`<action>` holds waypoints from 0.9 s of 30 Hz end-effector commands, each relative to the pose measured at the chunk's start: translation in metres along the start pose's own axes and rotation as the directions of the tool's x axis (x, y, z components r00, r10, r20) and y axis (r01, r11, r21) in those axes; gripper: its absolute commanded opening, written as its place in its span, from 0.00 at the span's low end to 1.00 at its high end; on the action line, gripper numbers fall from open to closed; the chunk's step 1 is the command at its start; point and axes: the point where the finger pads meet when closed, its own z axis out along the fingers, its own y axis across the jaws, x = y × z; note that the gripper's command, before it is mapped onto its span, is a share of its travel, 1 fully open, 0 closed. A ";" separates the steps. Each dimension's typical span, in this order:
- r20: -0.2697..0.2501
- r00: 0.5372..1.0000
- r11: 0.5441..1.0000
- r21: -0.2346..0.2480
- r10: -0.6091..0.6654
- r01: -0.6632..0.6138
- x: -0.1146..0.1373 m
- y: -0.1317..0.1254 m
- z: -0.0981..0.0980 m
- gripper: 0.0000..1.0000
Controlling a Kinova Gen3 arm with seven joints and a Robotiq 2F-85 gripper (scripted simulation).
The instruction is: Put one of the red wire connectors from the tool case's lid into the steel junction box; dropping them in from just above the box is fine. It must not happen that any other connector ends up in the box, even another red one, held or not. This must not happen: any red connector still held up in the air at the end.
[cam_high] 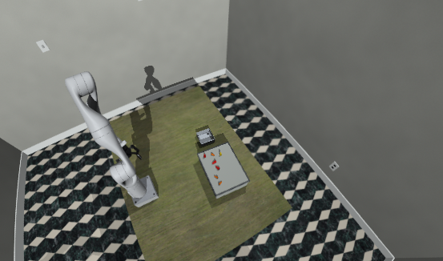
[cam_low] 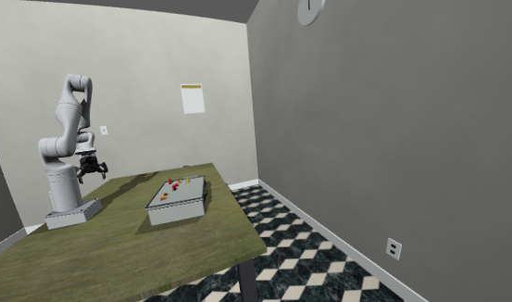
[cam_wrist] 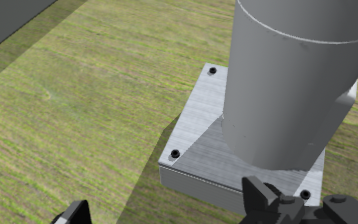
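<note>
Beside my base plate (cam_high: 151,195), my claw (cam_high: 132,152) hung wide open and empty, well apart from the tool case's lid (cam_high: 235,173) holding red wire connectors (cam_high: 215,162), junction box (cam_high: 205,136) just beyond its far edge, bare tabletop (cam_high: 171,160) between.

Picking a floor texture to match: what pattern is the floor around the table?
The floor has a black-and-cream diamond check, clearest in the top view.
</note>
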 end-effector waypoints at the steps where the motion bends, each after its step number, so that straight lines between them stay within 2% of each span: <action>1: 0.024 0.992 0.988 -0.088 0.126 -0.124 -0.007 -0.018 -0.006 1.00; 7: 0.033 0.951 0.932 -0.210 0.308 -0.295 -0.011 -0.051 -0.014 1.00; 9: 0.033 0.951 0.932 -0.210 0.308 -0.295 -0.011 -0.051 -0.014 1.00; 12: 0.029 0.905 0.871 -0.287 0.424 -0.399 -0.010 -0.076 -0.018 1.00; 19: 0.004 0.807 0.741 -0.398 0.591 -0.541 0.000 -0.120 -0.019 1.00; 24: -0.026 0.710 0.618 -0.471 0.704 -0.630 0.016 -0.156 -0.016 1.00; 26: -0.026 0.710 0.618 -0.471 0.704 -0.630 0.016 -0.156 -0.016 1.00; 27: -0.038 0.675 0.574 -0.492 0.737 -0.654 0.022 -0.168 -0.014 1.00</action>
